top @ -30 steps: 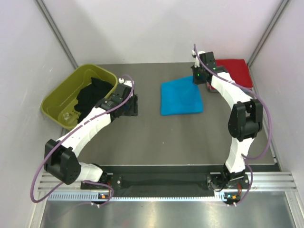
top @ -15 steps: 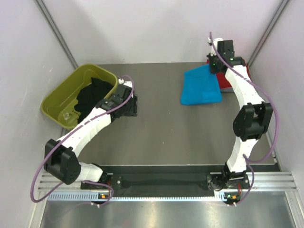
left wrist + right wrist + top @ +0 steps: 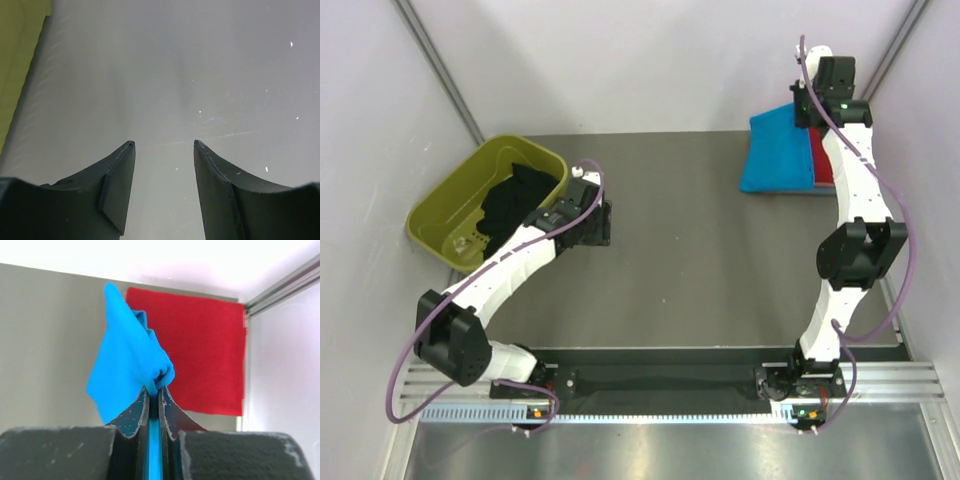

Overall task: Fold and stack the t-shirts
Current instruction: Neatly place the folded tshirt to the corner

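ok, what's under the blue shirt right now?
The red t-shirt: a strip of it shows past the blue t-shirt, which is pinched in the right tool. From above, the rest is covered.

Pale lilac walls [image 3: 620, 60] enclose dark grey table [image 3: 700, 280]; aluminium rail [image 3: 890, 385] along near edge; bright even light.

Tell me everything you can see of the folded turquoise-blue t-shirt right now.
The bright turquoise-blue soft cloth t-shirt is folded into a squarish pad, pinched at one edge by the shut right gripper, where the cloth bunches. It hangs tilted at the far right, partly over the flat red cloth t-shirt. Whether it touches the red one I cannot tell.
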Controlling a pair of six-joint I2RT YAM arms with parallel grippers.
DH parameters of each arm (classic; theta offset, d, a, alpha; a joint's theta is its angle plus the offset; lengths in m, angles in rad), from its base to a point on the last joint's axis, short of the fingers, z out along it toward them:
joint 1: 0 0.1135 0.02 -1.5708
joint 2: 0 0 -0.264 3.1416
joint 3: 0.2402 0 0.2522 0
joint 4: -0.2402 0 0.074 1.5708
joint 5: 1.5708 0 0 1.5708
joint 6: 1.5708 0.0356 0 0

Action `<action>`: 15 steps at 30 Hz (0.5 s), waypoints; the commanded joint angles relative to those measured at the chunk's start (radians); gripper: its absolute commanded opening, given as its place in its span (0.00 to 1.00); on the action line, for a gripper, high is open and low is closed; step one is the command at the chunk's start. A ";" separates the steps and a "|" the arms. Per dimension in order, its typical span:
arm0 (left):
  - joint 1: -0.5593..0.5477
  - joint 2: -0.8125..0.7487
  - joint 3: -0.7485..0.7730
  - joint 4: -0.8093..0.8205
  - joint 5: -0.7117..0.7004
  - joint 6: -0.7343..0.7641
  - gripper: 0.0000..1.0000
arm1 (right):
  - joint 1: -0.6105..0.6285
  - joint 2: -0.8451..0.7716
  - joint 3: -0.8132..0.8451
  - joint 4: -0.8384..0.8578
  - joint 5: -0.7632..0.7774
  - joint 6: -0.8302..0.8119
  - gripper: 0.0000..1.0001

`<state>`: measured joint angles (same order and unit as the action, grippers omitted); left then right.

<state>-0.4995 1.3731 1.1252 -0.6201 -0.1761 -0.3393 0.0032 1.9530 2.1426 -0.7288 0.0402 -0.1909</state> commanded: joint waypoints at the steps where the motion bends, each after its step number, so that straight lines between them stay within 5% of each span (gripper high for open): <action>1: -0.004 0.017 0.004 0.036 0.003 0.014 0.56 | -0.043 0.033 0.097 0.014 0.010 -0.053 0.00; 15: -0.002 0.067 0.030 0.010 -0.008 0.017 0.56 | -0.137 0.185 0.249 0.083 0.023 -0.183 0.00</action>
<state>-0.4995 1.4338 1.1252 -0.6239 -0.1772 -0.3370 -0.1177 2.1300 2.3257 -0.7380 0.0555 -0.3183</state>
